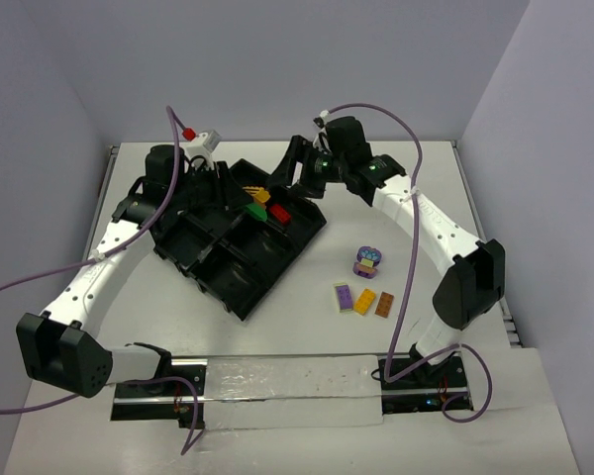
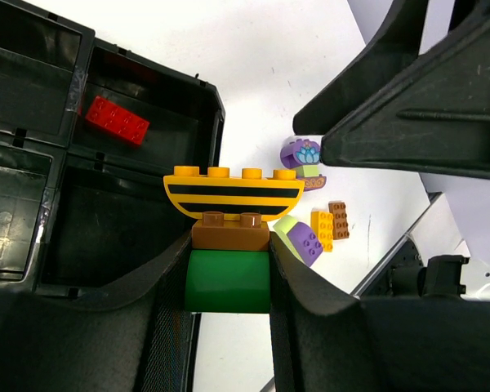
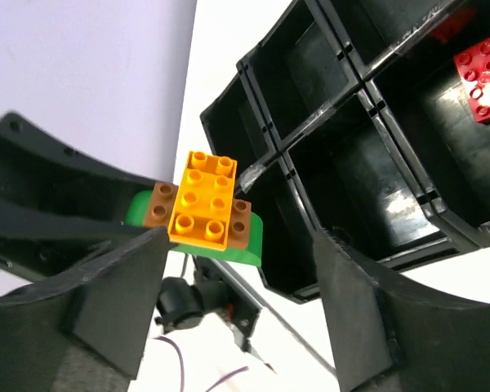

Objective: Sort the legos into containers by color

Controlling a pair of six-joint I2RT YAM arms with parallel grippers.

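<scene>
My left gripper (image 1: pixel 241 198) (image 2: pixel 229 243) is shut on a green brick (image 2: pixel 227 282) that carries a brown brick (image 2: pixel 230 231) and a striped orange-yellow piece (image 2: pixel 233 194). It holds this stack (image 1: pixel 258 201) above the far right part of the black divided tray (image 1: pixel 214 260). My right gripper (image 1: pixel 291 181) (image 3: pixel 243 245) is open, its jaws spread wide just right of the stack (image 3: pixel 202 200), not touching it. A red brick (image 1: pixel 279 212) (image 2: pixel 118 121) (image 3: pixel 482 69) lies in a tray compartment.
Right of the tray on the white table lie a rounded purple piece (image 1: pixel 368 261), a purple-and-lime brick (image 1: pixel 345 296), an orange-yellow brick (image 1: pixel 364 302) and a brown brick (image 1: pixel 384 304). The arms' bases stand at the near edge.
</scene>
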